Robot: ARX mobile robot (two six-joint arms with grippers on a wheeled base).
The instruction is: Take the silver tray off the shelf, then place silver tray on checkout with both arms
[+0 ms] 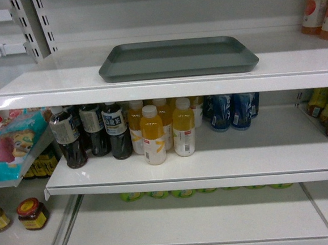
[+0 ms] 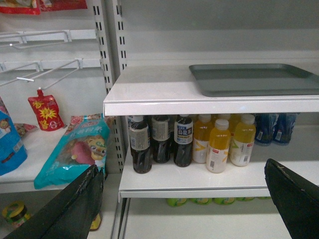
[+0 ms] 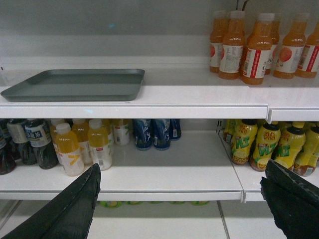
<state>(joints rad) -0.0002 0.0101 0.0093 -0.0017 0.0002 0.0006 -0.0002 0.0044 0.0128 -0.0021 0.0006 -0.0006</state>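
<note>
On the top shelf I see the silver tray lying flat, its long side running along the shelf's front edge and set just back from the folded front lip, roughly midway along the board. Nothing rests in it. From my left wrist camera the same tray sits toward the right end of that board; from the right wrist camera it sits toward the left, well apart from a cluster of orange juice bottles standing at the shelf's back right.

My left pincer is spread wide: its two black fingers show only at the lower corners of its view, touching nothing, low in front of the shelving. My right pincer is spread just as wide, fingers at the bottom corners, likewise holding nothing. Neither pincer shows in the head view.

On the shelf below, dark tea bottles stand near the left end, yellow drink bottles just beside them toward the front edge, and blue cans farther back. A teal snack bag lies on the neighbouring shelf to the left, and yellow-green bottles stand to the right.
</note>
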